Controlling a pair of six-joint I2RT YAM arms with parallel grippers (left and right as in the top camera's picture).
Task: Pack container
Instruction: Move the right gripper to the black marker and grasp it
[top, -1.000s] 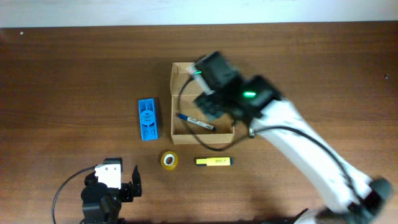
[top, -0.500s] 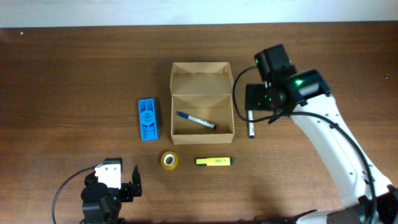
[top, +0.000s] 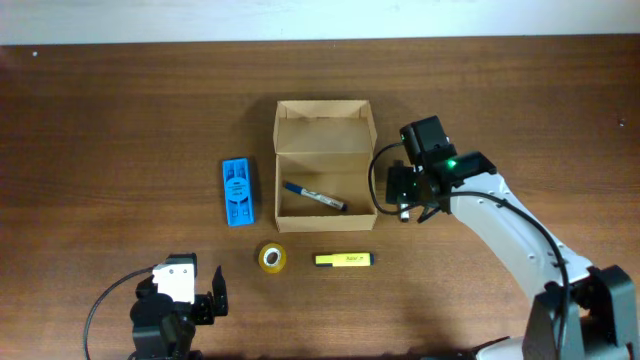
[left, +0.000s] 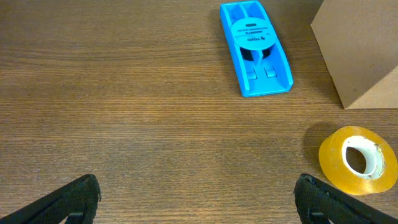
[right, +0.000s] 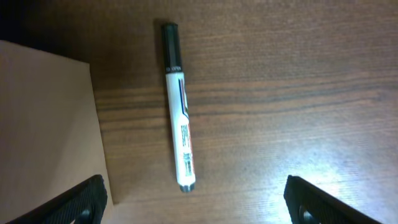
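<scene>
White arm (top: 505, 225), black cabled wrist (top: 424, 140), green light (top: 452, 163).

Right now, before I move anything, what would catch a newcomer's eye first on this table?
The open cardboard box sits at the table's centre with a pen lying inside. Just right of it, the right tool hovers open over a white marker with a black cap, lying on the wood beside the box wall. A bright blue plastic piece lies left of the box.
</scene>
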